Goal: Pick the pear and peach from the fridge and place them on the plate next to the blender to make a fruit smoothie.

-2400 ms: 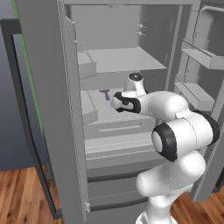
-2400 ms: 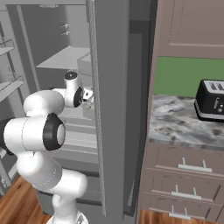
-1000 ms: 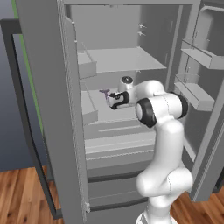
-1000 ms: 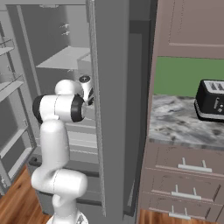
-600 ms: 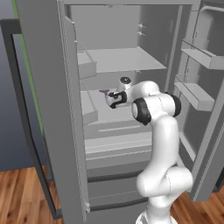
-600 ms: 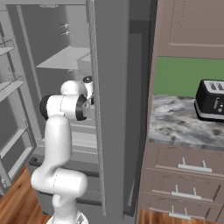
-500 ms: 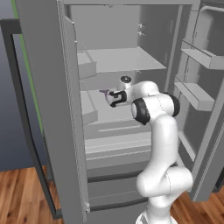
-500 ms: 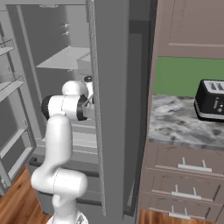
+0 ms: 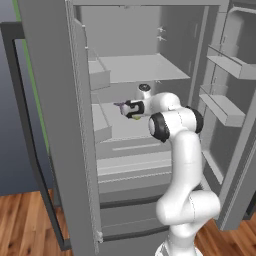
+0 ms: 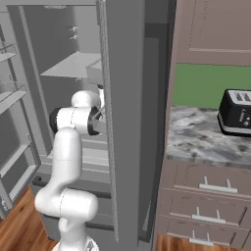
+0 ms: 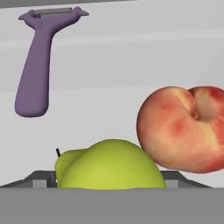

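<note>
The fridge stands with both doors open. On its middle shelf my gripper reaches in from the right. In the hand view the yellow-green pear lies close up between my two spread fingers, and the gripper is open around it. The red-orange peach sits right beside the pear, touching or nearly touching it. A speck of the pear shows under the hand in the left base view. The plate and the blender are out of view.
A purple T-shaped peeler lies on the shelf beyond the pear, seen also as the peeler ahead of the hand. Door bins hang at the right. The fridge door hides the hand; a black toaster stands on the marble counter.
The arm has stretched deeper into the fridge and the hand has moved left along the middle shelf. In the last half second it has barely moved.
</note>
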